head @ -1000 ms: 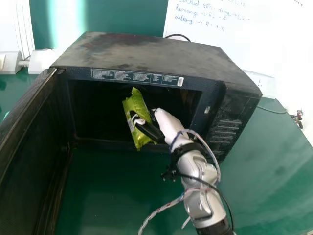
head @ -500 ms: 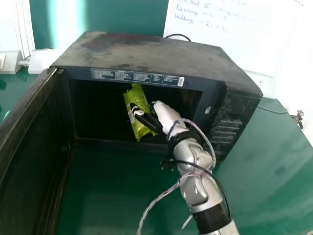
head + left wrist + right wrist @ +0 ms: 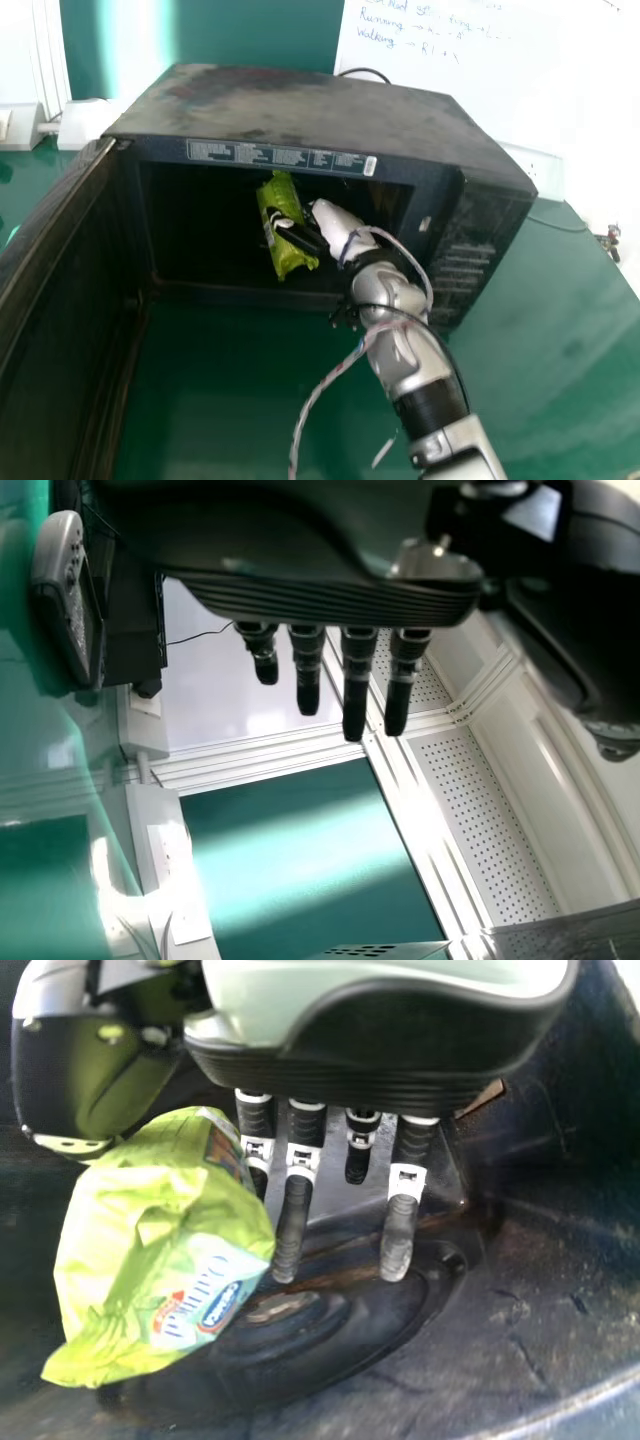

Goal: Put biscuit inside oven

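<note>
In the head view, the right hand is holding the biscuit packet inside the oven. In the left wrist view, the left hand is idling, fingers apart; in the right, fingers and thumb are clamping the packet, presumably for controlled release.

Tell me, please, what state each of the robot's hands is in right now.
Left hand: open, holding nothing.
Right hand: closed on the green biscuit packet.

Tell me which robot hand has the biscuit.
The right robot hand: it pinches the green biscuit between thumb and fingers, inside the oven. The left robot hand has straight fingers and holds nothing.
</note>
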You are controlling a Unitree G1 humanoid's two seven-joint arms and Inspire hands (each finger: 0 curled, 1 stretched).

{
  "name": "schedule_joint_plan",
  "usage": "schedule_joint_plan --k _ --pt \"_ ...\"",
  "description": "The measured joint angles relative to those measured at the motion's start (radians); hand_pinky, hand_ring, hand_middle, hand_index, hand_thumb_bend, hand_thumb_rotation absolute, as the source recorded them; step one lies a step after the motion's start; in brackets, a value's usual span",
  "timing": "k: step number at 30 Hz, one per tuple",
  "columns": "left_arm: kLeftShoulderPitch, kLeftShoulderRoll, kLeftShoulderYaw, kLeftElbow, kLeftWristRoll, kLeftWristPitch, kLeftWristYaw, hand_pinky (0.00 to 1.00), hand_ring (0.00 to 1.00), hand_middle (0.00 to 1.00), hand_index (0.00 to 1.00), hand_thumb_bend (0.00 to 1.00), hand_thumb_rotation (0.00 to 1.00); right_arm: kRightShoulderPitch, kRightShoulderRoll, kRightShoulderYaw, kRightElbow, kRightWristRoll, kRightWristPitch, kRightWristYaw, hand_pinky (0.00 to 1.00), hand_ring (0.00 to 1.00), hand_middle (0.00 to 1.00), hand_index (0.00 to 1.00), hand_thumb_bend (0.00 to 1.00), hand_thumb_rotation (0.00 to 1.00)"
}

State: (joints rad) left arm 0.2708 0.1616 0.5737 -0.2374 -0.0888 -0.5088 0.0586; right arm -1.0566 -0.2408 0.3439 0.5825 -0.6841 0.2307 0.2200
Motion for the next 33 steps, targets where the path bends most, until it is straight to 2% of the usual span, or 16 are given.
schedule_joint_plan --k 2,9,16,20,24,29,33 --pt "0.003 -0.003 0.000 -0.007 0.000 0.000 0.000 1.00 0.95 0.88 0.88 0.99 1.00 -0.023 0.003 0.000 0.039 0.006 -0.010 -0.017 0.37 0.47 0.49 0.47 0.49 0.34" --pt "0.019 -0.012 0.000 -0.035 0.000 0.000 0.000 1.00 0.95 0.88 0.87 0.99 1.00 -0.086 0.008 0.017 0.145 0.007 -0.032 -0.043 0.42 0.51 0.53 0.55 0.51 0.41" --pt "0.030 -0.026 -0.001 -0.047 -0.001 0.000 0.000 1.00 0.95 0.87 0.87 0.98 1.00 -0.133 0.013 0.027 0.216 0.008 -0.068 -0.062 0.47 0.55 0.55 0.53 0.51 0.39" --pt "0.034 -0.031 -0.001 -0.059 -0.001 0.000 0.000 1.00 0.95 0.88 0.87 0.98 1.00 -0.153 0.018 0.036 0.260 0.008 -0.071 -0.071 0.45 0.53 0.54 0.52 0.50 0.40" --pt "0.039 -0.033 -0.001 -0.064 -0.002 0.000 -0.001 1.00 0.95 0.88 0.87 0.99 1.00 -0.173 0.027 0.042 0.302 0.010 -0.085 -0.077 0.46 0.55 0.54 0.51 0.50 0.37" --pt "0.050 -0.035 -0.001 -0.070 -0.005 0.000 -0.003 1.00 0.96 0.87 0.87 0.99 1.00 -0.208 0.034 0.063 0.354 0.005 -0.103 -0.092 0.50 0.59 0.59 0.55 0.47 0.42" --pt "0.058 -0.039 -0.001 -0.077 -0.010 0.000 -0.005 1.00 0.96 0.88 0.87 1.00 1.00 -0.237 0.037 0.076 0.398 0.004 -0.106 -0.095 0.53 0.62 0.63 0.57 0.48 0.41"
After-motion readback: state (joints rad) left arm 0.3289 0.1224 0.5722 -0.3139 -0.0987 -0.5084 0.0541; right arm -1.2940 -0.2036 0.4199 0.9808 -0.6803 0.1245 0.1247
